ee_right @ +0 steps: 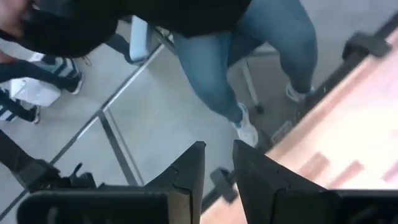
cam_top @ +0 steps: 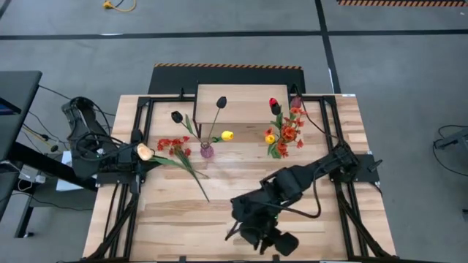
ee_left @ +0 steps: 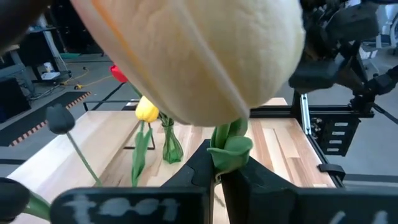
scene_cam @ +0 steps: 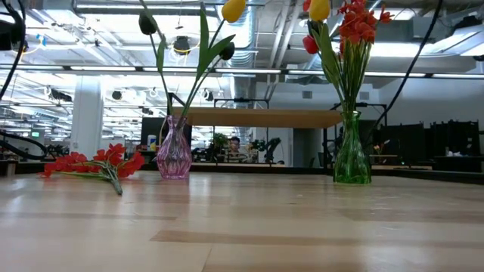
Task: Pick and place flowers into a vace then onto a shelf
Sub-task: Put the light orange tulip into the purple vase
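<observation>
The left gripper (cam_top: 148, 153), at the table's left edge in the high view, was clamped on a pale tulip (ee_left: 199, 56) by its stem. Next, the stem likely needed lowering into the pink vase (cam_top: 207, 150). The right gripper (ee_right: 217, 163), jaws narrowly parted and empty, was moving at lower centre.

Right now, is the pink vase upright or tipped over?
Upright: the pink vase stands on its base on the table, with stems rising from its mouth.

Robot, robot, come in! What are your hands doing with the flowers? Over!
Left gripper shut on peach tulip. Right gripper empty, off the table's near edge. Pink vase has three stems; red spray lies beside it. Nothing blocking.
</observation>
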{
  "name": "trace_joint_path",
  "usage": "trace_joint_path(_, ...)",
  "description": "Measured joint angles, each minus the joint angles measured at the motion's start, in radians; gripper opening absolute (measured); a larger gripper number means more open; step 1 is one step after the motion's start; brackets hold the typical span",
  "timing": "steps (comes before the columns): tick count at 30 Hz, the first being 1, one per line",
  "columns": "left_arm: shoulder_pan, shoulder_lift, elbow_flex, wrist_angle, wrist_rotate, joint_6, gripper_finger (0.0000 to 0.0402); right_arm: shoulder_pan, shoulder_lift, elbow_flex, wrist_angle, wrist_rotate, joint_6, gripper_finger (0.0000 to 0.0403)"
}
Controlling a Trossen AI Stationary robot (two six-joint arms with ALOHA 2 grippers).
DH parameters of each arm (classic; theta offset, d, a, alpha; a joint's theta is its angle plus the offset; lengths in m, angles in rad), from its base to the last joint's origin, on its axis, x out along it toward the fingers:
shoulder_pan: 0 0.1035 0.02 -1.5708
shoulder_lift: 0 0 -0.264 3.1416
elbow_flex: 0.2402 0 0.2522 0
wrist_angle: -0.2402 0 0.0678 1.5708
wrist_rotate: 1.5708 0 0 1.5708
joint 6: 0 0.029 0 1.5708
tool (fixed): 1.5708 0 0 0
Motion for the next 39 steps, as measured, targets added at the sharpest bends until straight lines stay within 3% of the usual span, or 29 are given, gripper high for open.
trace_joint_path(5, 0.000, -0.032, 0.000, -0.011, -0.014, 0.006, 0.0000, 0.060, -0.084, -0.004, -0.054, 0.144, 0.004, 0.0075)
trace_joint_path(8, 0.000, -0.050, 0.000, -0.025, -0.010, 0.006, 0.0000, 0.102, -0.189, -0.134, 0.036, 0.315, 0.062, 0.0075)
trace_joint_path(10, 0.000, -0.063, 0.000, -0.035, 0.009, 0.005, 0.0000, 0.131, -0.298, -0.326, 0.206, 0.486, 0.125, 0.0075)
trace_joint_path(12, 0.000, -0.074, 0.000, -0.039, 0.030, 0.008, 0.0000, 0.170, -0.438, -0.601, 0.427, 0.709, 0.197, 0.0075)
trace_joint_path(14, 0.000, -0.083, 0.000, -0.039, 0.045, 0.018, 0.0000, 0.212, -0.591, -0.915, 0.707, 0.959, 0.266, 0.0075)
trace_joint_path(16, 0.000, -0.091, 0.000, -0.037, 0.055, 0.018, 0.0000, 0.240, -0.735, -1.198, 1.034, 1.111, 0.305, 0.0075)
trace_joint_path(18, 0.000, -0.096, 0.000, -0.038, 0.080, 0.009, 0.0000, 0.244, -0.847, -1.415, 1.419, 1.064, 0.247, 0.0075)
trace_joint_path(20, 0.000, -0.097, 0.000, -0.043, 0.112, 0.004, 0.0000, 0.240, -0.919, -1.565, 1.715, 0.909, 0.164, 0.0075)
trace_joint_path(22, 0.000, -0.096, 0.000, -0.063, 0.118, 0.004, 0.0000, 0.242, -0.956, -1.663, 1.864, 0.804, 0.099, 0.0075)
trace_joint_path(24, 0.000, -0.091, 0.000, -0.076, 0.104, 0.005, 0.0000, 0.244, -0.974, -1.722, 1.942, 0.787, 0.063, 0.0075)
trace_joint_path(29, 0.001, -0.089, 0.000, -0.103, 0.025, 0.022, 0.0000, 0.237, -0.980, -1.745, 1.957, 0.872, 0.058, 0.0075)
trace_joint_path(39, 0.001, -0.079, 0.000, -0.027, -0.004, 0.101, 0.0000, 0.224, -0.967, -1.745, 1.887, 0.857, 0.056, 0.0075)
